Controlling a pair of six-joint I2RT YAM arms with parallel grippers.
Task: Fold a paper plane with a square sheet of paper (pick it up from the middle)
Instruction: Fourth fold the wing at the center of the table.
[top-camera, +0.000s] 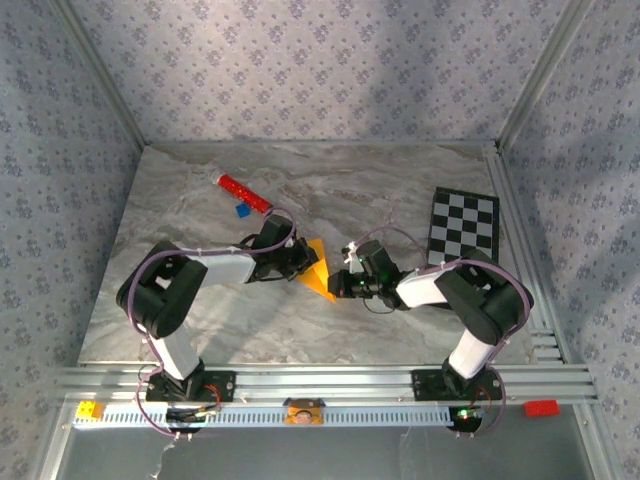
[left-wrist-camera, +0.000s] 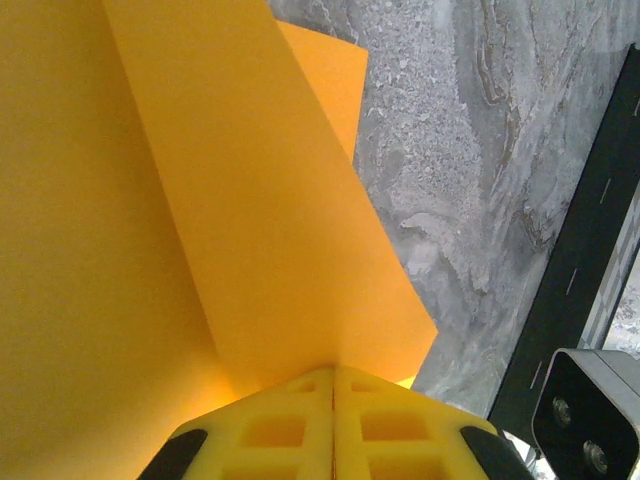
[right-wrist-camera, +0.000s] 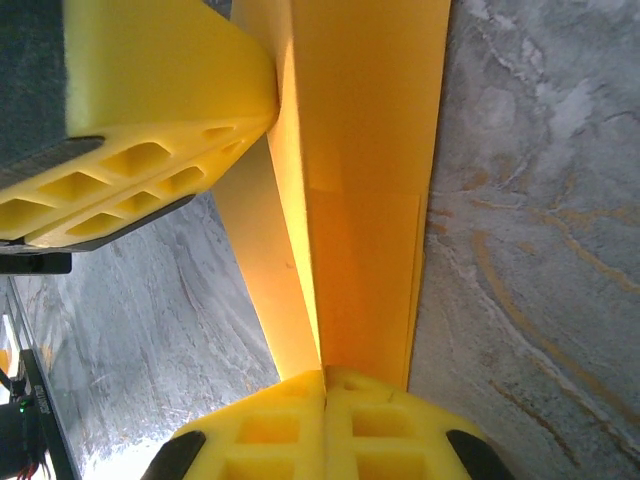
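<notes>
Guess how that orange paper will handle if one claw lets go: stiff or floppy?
Probably floppy: the paper is a thin sheet whose flaps fan apart beyond the left claw. The crease running to the right claw may stiffen it lengthwise. Likely light, easily crumpled.

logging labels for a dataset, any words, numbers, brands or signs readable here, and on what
No text can be read in these pictures.
orange paper: blank on the faces shown.
checkered board: black and white squares, no writing.
red cylinder: too small to tell whether it carries any marking.
</notes>
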